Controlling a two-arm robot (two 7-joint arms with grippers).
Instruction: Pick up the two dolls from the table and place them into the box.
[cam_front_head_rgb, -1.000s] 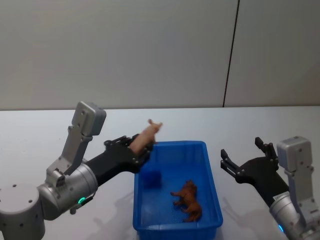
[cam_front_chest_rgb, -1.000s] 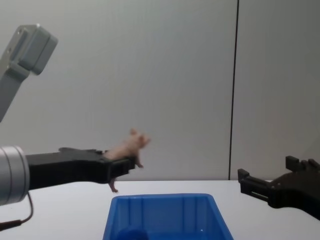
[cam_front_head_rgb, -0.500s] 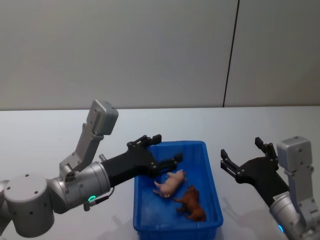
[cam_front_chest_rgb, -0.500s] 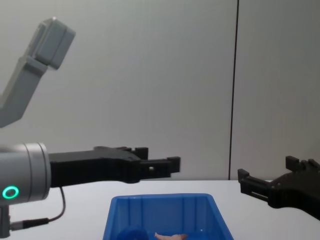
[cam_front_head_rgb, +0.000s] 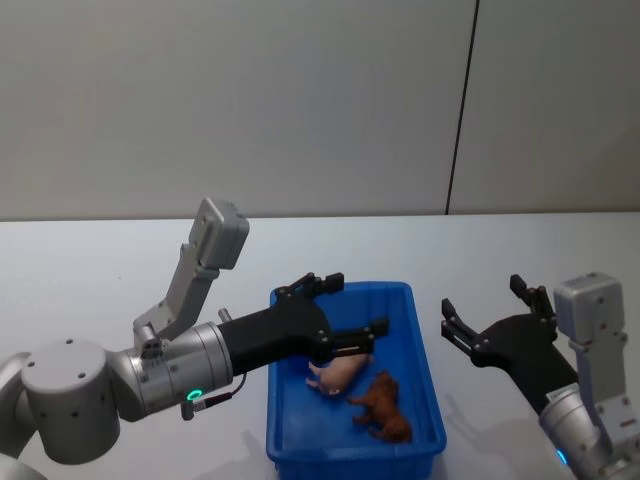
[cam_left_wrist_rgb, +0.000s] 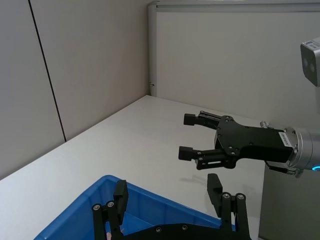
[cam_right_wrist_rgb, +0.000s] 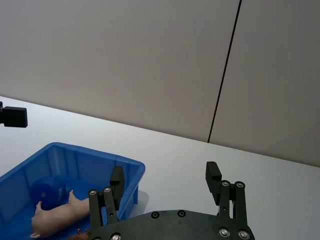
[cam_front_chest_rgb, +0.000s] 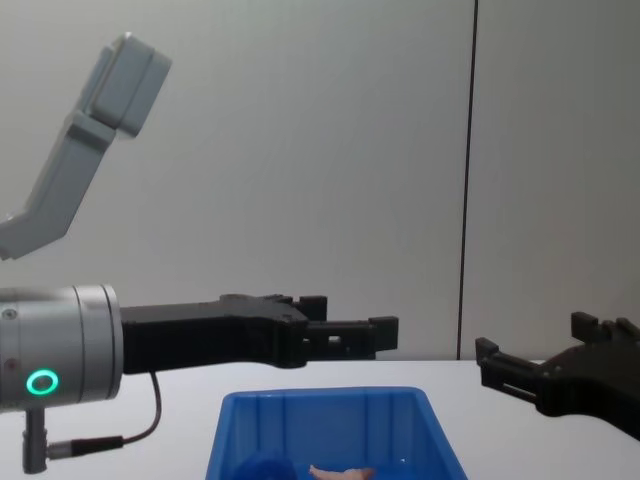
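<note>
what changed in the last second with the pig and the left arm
The left hand let go of the pink pig doll, which dropped from above the rim into the blue box and now lies beside the brown doll. That hand, now open, has reached further forward over the box. The right hand stayed open and parked beside the box; the brown doll barely shifted.

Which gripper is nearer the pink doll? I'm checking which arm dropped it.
Left. The left gripper hangs open just above the pink doll inside the box; the right gripper waits open beyond the box's right rim.
</note>
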